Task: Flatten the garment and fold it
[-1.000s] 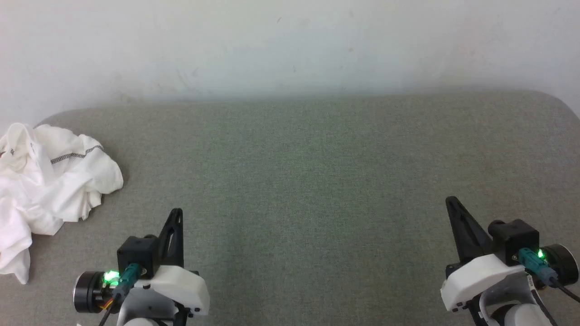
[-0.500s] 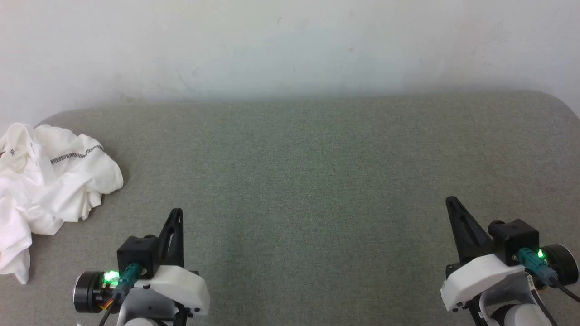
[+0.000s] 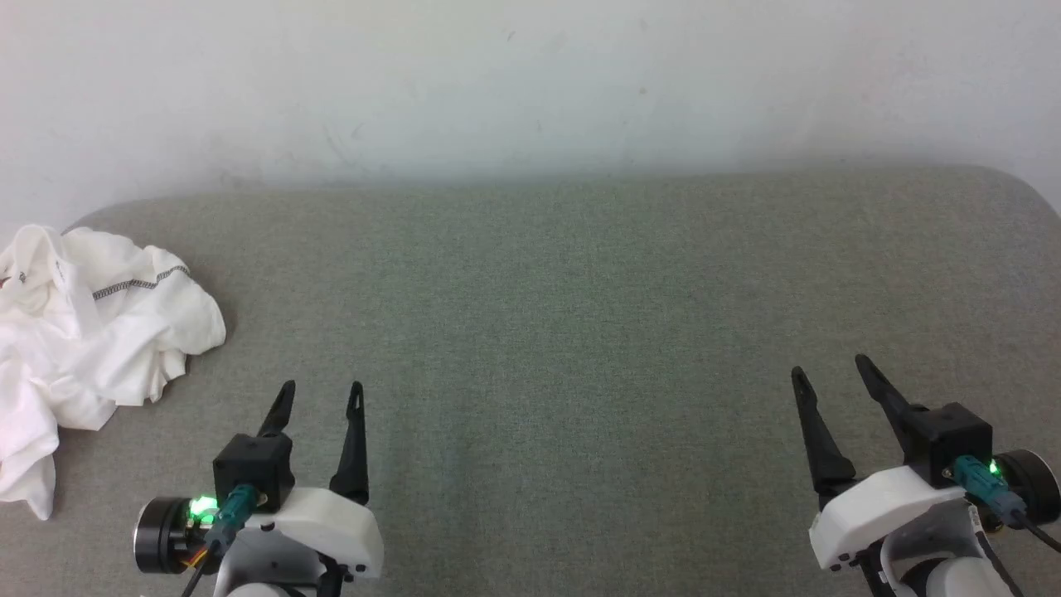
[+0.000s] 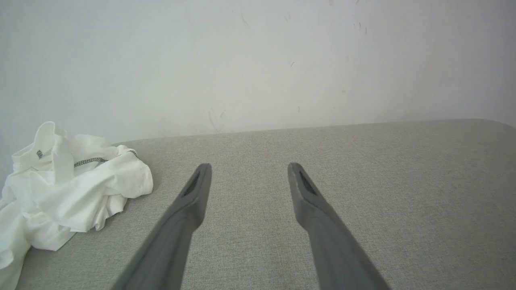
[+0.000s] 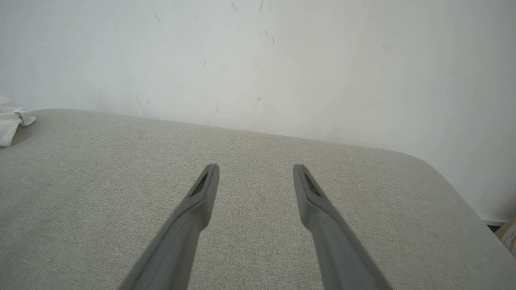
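In the head view the garment (image 3: 91, 332) lies crumpled at the left edge of the grey surface (image 3: 580, 282), well apart from the left gripper (image 3: 322, 388) and right gripper (image 3: 830, 365), both spread at the near side; the left wrist view shows it left of the parted fingers, the right wrist view a scrap far left.

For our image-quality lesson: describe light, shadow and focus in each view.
Head view: soft, even light; the shirt casts a faint shadow. Left wrist view: the left claw blurs near the lens. Right wrist view: the right claw blurs likewise.
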Robot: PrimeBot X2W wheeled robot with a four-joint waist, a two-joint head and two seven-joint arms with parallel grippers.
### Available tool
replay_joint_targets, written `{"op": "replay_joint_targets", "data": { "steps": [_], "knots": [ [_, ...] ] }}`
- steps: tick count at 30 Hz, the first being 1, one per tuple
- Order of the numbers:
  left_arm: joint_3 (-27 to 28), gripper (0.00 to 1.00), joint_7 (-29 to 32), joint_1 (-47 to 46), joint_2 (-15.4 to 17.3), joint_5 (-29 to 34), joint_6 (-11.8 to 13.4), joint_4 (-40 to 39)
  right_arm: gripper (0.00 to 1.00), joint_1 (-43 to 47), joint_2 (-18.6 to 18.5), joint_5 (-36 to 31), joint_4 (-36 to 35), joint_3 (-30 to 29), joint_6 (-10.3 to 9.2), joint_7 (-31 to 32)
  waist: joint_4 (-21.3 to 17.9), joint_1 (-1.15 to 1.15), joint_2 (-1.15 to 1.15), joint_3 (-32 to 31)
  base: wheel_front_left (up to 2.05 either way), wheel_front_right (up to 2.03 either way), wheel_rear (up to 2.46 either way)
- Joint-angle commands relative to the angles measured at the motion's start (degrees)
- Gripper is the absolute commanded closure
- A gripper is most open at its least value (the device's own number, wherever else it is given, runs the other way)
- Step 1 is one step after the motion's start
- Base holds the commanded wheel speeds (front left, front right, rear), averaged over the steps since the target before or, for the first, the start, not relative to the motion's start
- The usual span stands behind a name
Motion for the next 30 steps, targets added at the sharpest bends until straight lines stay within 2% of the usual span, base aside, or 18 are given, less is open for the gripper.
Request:
{"op": "replay_joint_targets", "data": {
  "steps": [1,20,30],
  "knots": [
    [0.0,0.00,-0.5,0.4,0.1,-0.2,-0.3,-0.1,0.00,0.3,0.0,0.6,0.2,-0.4,0.00,-0.7,0.0,0.00,0.00,0.0,0.00,0.00,0.00],
    [0.4,0.00,-2.8,1.5,0.1,-0.5,-0.8,-0.7,0.00,0.7,0.0,3.0,1.7,-2.6,-0.01,-3.0,0.2,0.00,0.00,0.2,0.00,0.00,0.00],
    [0.8,0.00,-4.0,2.1,0.1,-0.9,-0.6,-1.1,0.00,0.9,0.0,3.0,1.8,-3.4,-0.02,-4.2,1.8,0.00,0.00,0.2,0.00,0.00,0.00]
  ]
}}
